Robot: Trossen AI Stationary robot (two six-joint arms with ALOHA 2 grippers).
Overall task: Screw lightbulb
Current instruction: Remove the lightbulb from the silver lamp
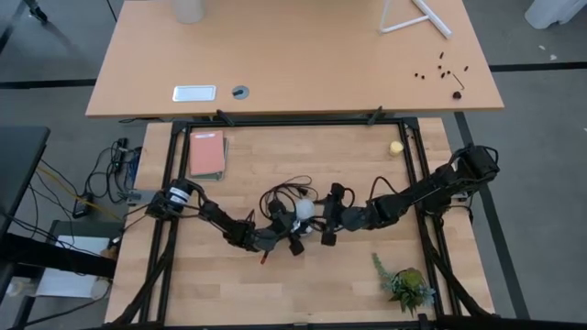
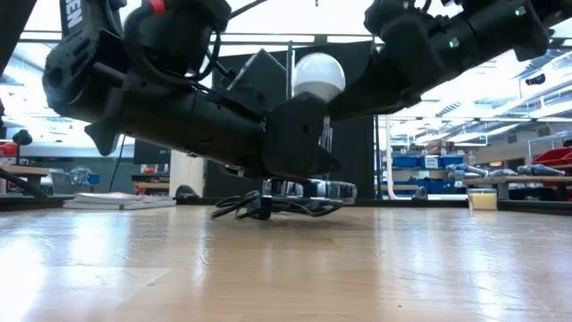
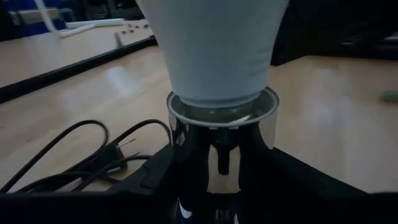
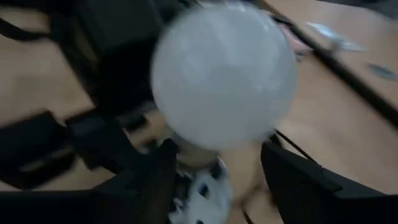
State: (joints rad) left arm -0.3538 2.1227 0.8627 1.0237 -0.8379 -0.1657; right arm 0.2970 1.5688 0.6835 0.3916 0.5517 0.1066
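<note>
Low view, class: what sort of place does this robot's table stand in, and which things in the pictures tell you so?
Probably a lab or workshop: shelving with blue storage bins stands behind the table, a second workbench sits beside it, and a black frame surrounds the wooden worktop.

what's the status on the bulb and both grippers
Left gripper holding the socket. Right gripper fingers straddle the lightbulb, seated in socket. Cord alongside, not blocking.

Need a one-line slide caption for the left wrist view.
White lightbulb seated in the silver socket, black cord coiled beside it on the wooden table.
</note>
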